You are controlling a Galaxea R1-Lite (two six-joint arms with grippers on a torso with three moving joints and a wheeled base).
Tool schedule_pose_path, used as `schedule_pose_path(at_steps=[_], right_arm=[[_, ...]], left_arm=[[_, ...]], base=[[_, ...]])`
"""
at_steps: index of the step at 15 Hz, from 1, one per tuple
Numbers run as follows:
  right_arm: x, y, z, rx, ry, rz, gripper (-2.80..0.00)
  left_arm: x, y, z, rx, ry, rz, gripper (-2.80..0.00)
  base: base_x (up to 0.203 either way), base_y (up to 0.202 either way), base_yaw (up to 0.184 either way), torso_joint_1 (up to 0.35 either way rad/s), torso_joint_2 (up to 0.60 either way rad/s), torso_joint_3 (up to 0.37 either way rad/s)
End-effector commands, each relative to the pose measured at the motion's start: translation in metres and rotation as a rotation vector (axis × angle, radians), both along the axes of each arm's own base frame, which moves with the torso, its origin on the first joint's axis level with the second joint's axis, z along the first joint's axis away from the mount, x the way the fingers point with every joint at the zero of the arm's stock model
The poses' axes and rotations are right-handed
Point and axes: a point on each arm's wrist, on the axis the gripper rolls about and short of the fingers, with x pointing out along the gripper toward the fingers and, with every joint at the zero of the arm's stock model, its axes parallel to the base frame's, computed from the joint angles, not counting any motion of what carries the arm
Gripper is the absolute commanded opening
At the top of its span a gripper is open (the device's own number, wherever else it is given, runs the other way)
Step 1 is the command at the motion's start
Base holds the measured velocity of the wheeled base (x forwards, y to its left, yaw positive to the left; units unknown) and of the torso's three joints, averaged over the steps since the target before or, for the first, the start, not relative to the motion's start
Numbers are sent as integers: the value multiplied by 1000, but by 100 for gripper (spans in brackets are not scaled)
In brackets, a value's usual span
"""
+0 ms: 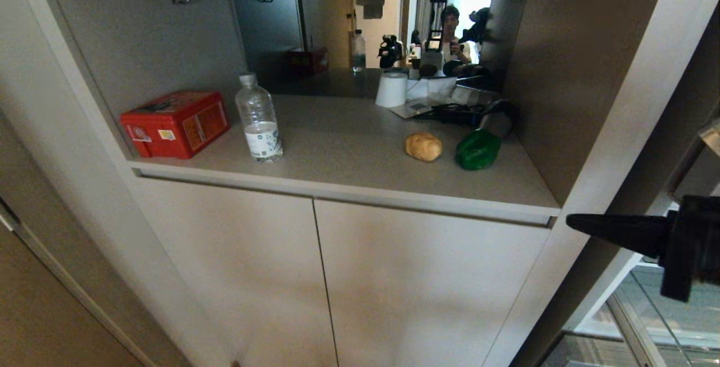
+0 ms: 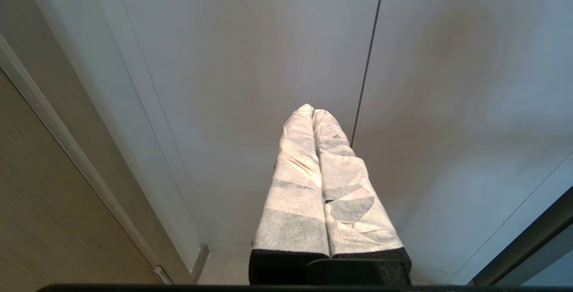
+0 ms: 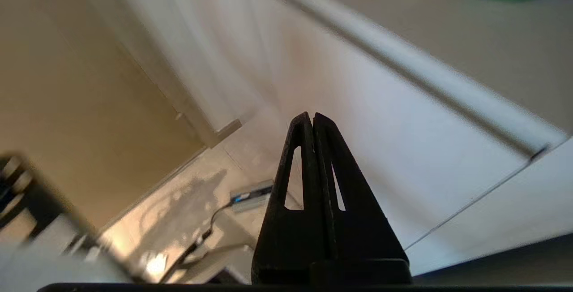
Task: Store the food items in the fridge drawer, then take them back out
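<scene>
right end effector (image 1: 579,224), black, fingers pressed together and holding nothing, sits at the right edge of the head view, below the grey tabletop (image 1: 349,147) lip. left end effector (image 2: 312,112), white-wrapped, also closed and empty, faces the pale cabinet doors (image 2: 250,81).

golden-brown roundish lump (image 1: 423,146) and glossy green bell pepper (image 1: 477,150) lie just beside each other near the tabletop's right end. fridge drawer not in view.

risks: closed fingers would probably shove a food item rather than grasp it; the lump may roll off; a reach could clip the niche's right wall.
</scene>
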Motion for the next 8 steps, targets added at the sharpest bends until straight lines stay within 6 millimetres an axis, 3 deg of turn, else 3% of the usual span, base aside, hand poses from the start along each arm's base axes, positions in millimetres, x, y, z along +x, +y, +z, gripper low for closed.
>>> schedule_pose_path(at_steps=[1,3,4,8], right_arm=[[39,13,-6,-43,36,-125,-280],[62,17,0,-67,-15,-289,-280],[68,20,1,-74,-20,-312,0],[92,29,5,-87,-33,-364,0]], left_arm=[[1,0,-3,0,10,0,-280],[1,0,-3,0,10,0,-280],[1,0,-3,0,10,0,-280],[1,0,-3,0,10,0,-280]], base=[[0,0,0,0,0,0],[0,0,0,0,0,0],[0,0,0,0,0,0],[0,0,0,0,0,0]])
